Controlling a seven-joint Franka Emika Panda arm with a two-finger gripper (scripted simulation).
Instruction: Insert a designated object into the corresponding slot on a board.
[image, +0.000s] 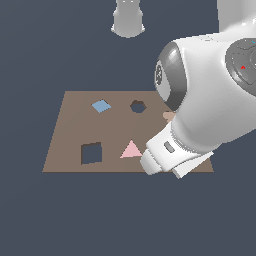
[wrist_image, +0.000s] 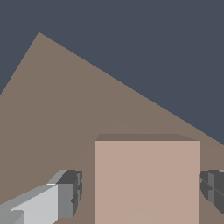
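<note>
1. Background is a flat dark blue-grey surface; the brown board (image: 75, 115) lies flat on it. A white cylindrical base (image: 128, 20) stands beyond the board's far edge.
2. Board contents in the exterior view: light-blue diamond (image: 101, 106) toward the far side on the exterior view's left, dark hexagonal hole (image: 138, 106) just beside it toward the exterior view's right, dark square slot (image: 91, 153) on the near side at the exterior view's left, pink triangle (image: 131, 150) just beside the slot toward the right.
3. Slot is empty; dark floor shows through it.
4. The white arm (image: 210, 100) fills the exterior view's right, its wrist angled down over the board's near right corner. A small tan patch (image: 168, 116) peeks out at the arm's edge; cannot tell what piece it is.
5. Gripper (wrist_image: 140, 192) fingers are hidden by the hand in the exterior view; only the wrist view shows them.
6. Wrist view: the tan square tile (wrist_image: 147, 181) sits on the board (wrist_image: 65, 122), centred between the two dark finger pads (wrist_image: 72, 192).
7. Fingers are spread wide, one on each side of the tile. One pad stands apart from the tile's edge with board showing in the gap; the other is just beside the opposite edge, contact not resolvable.
8. Tile lies flat, well apart from the slot, at the board's right end in the exterior view, under the wrist.
9. Tile's far side face reads as a thin darker band, so it has some thickness.
</note>
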